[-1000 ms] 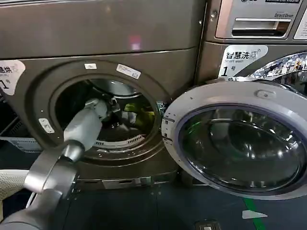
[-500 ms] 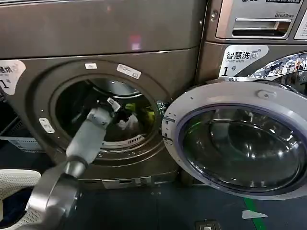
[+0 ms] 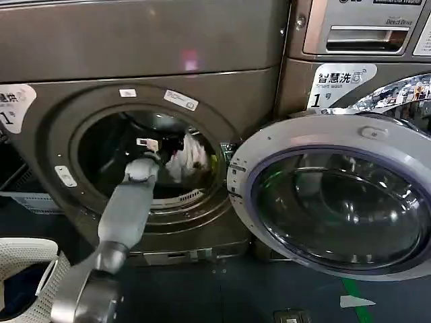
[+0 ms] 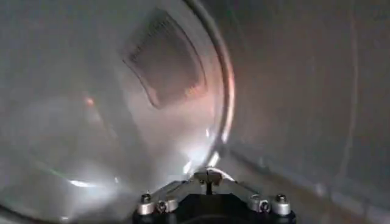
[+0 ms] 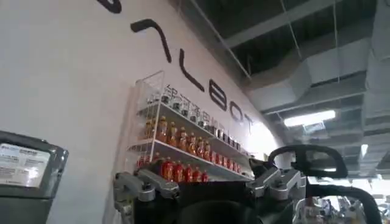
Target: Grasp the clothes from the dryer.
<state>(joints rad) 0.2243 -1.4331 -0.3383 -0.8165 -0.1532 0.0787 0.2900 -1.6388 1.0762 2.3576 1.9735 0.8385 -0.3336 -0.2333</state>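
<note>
Since half a second ago: white fabric of the clothes (image 3: 190, 153) is lifted higher inside the bronze-brown front-loading dryer (image 3: 148, 60).
Left gripper (image 3: 168, 143): jaws are closed on the clothes, within the porthole.
Right gripper (image 5: 210, 185): parked aloft, jaws apart.
Meaning: grasp is judged secured; withdrawal remains.

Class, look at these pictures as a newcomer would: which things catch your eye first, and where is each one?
The open dryer on the left stands out first, with the left arm reaching through its round porthole. At the left gripper hangs a bunch of pale clothes, lifted inside the drum. On the right, the big door stands swung wide open.
</note>
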